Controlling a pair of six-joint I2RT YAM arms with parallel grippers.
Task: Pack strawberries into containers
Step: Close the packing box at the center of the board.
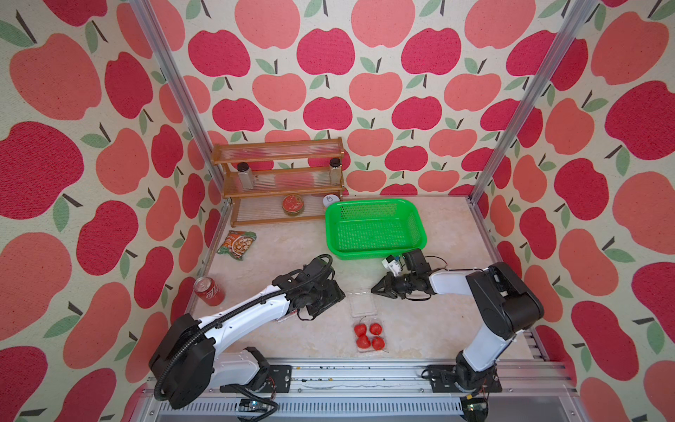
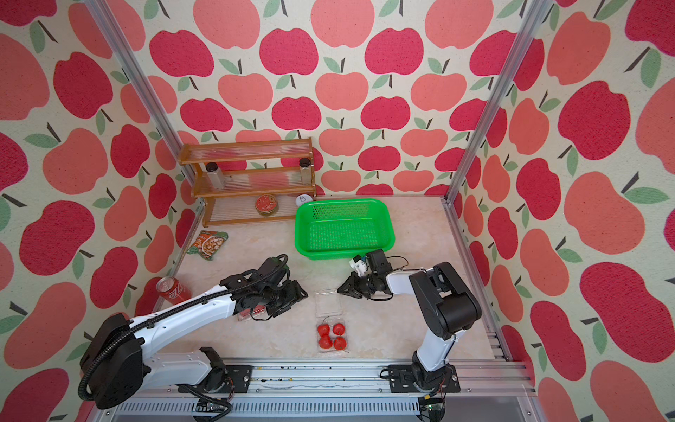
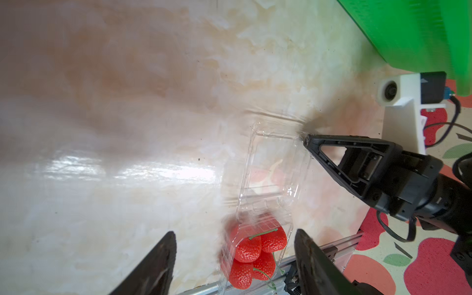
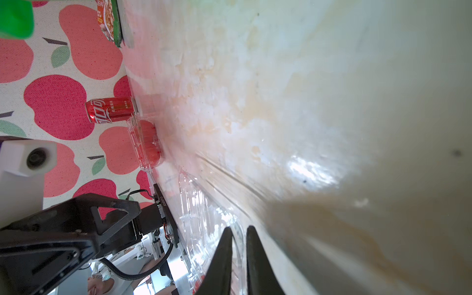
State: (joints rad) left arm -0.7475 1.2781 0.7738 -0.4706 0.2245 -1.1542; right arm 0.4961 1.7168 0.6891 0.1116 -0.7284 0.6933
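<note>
Containers (image 1: 362, 305): two. Strawberries (image 1: 360, 330) in open one: four. Right fingers (image 4: 222, 260) pinch lid (image 3: 275, 158); left fingers (image 3: 158, 268) spread.

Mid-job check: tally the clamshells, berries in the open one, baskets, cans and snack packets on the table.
Clamshells: 2 (open clamshell, closed clamshell)
Strawberries in the open clamshell: 4
Green basket: 1
Soda can: 1
Snack packet: 1
Total: 9

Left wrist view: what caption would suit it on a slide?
Right gripper pinches the open lid of a clamshell packed with four strawberries, framed by the open left gripper.
</note>
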